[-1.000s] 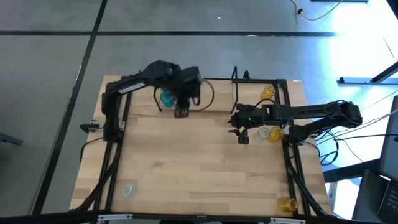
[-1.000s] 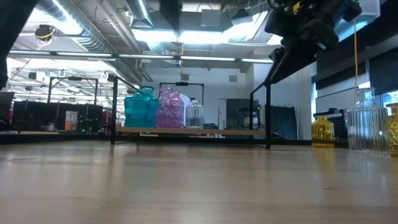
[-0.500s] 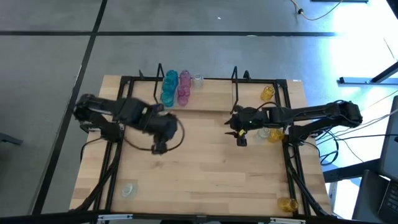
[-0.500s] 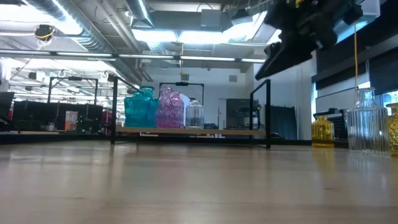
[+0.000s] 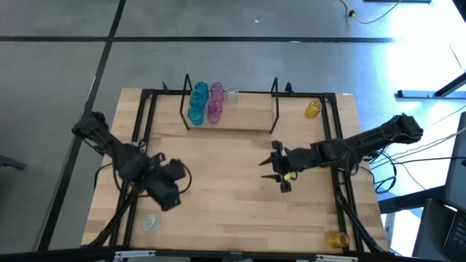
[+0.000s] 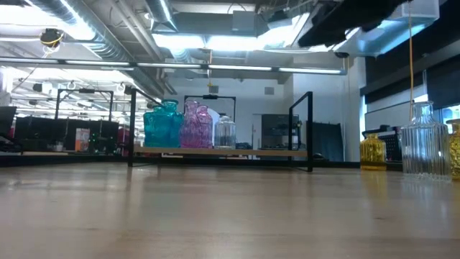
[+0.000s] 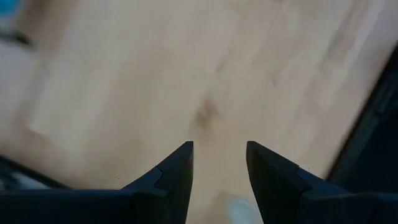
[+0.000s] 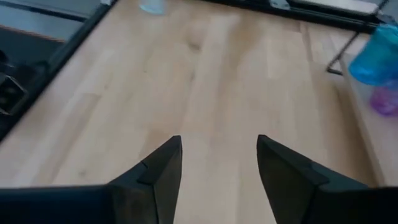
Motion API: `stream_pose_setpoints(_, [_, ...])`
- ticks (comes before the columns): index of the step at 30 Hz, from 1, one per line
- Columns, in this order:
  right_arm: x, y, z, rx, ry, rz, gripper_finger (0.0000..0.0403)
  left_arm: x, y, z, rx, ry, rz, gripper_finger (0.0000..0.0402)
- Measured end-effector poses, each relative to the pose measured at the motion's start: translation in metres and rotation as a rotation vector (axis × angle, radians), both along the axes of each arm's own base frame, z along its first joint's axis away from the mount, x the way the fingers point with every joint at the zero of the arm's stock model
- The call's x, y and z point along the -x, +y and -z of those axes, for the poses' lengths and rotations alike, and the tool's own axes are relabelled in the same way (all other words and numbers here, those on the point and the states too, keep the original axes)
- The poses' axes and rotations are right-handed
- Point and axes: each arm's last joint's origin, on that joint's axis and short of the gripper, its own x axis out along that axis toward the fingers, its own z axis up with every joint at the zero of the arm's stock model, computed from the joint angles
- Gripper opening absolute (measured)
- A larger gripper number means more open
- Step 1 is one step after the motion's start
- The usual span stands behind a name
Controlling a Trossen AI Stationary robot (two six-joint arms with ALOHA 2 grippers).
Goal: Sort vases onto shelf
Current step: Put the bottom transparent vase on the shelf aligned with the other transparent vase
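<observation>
The shelf stands at the table's far edge; it carries teal vases, pink vases and a clear vase at its left end, also seen in the low view as teal, pink and clear. My left gripper hovers open over the table's near left, close to a clear vase. My right gripper is open above the table's middle right, holding nothing. In the wrist views both grippers, left and right, show tabletop between their fingers, the left one also part of a clear vase.
A yellow vase stands on the table right of the shelf, another yellow vase at the near right corner. The low view shows a ribbed clear vase and a yellow vase at the right. The black table frame runs around the edges.
My left arm has swung away from the shelf's left end, toward the table's near left, uncovering the teal, pink and clear vases there. My right gripper has drawn back from the shelf's right end toward the near edge and now covers the vases by its arm.
</observation>
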Motion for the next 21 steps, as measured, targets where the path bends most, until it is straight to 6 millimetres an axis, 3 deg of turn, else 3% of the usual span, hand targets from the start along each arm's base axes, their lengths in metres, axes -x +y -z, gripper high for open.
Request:
stream_pose_setpoints(7, [0.009,0.036,-0.003,-0.031,-0.058,-0.043,0.0191,0.019,-0.052,0.048,0.263,0.059,-0.111,0.0141])
stream_pose_setpoints(14, [0.010,0.054,-0.004,-0.038,-0.114,-0.053,0.0191,0.053,-0.089,0.101,0.412,0.055,-0.175,0.0141])
stream_pose_setpoints(21, [0.003,0.063,0.012,-0.033,-0.070,-0.020,0.0191,0.076,-0.101,0.105,0.412,0.019,-0.234,0.0141])
